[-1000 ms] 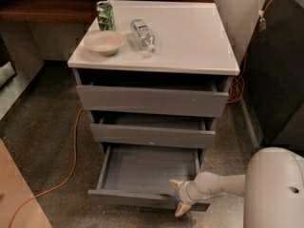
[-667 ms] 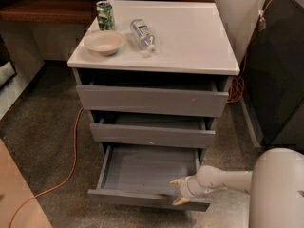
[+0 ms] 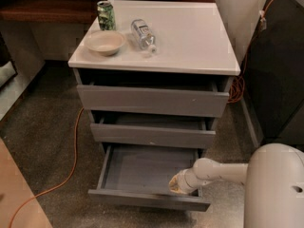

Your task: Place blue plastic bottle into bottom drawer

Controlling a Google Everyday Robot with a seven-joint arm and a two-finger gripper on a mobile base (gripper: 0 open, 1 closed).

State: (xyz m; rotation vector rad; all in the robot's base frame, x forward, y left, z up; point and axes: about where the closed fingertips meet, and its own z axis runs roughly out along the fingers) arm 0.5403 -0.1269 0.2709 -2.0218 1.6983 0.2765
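Your bottom drawer (image 3: 137, 170) stands pulled out, with open grey floor to the left of the gripper (image 3: 179, 184), which sits at the front right corner; you can't tell its grip. The blue plastic bottle (image 3: 142, 33) lies on its side on the white top (image 3: 194, 37), beside the bowl (image 3: 105, 42) and well apart from the gripper, label unreadable.

The robot has a big, round, white body (image 3: 273, 189) with one small dark dot on its side. A smooth white arm (image 3: 223, 171), round like a tube, comes out of it, with a ring-shaped joint near the end. The gripper (image 3: 177, 184) at the tip looks pale yellow-brown, and it sits over the front right corner of the bottom drawer (image 3: 137, 170).
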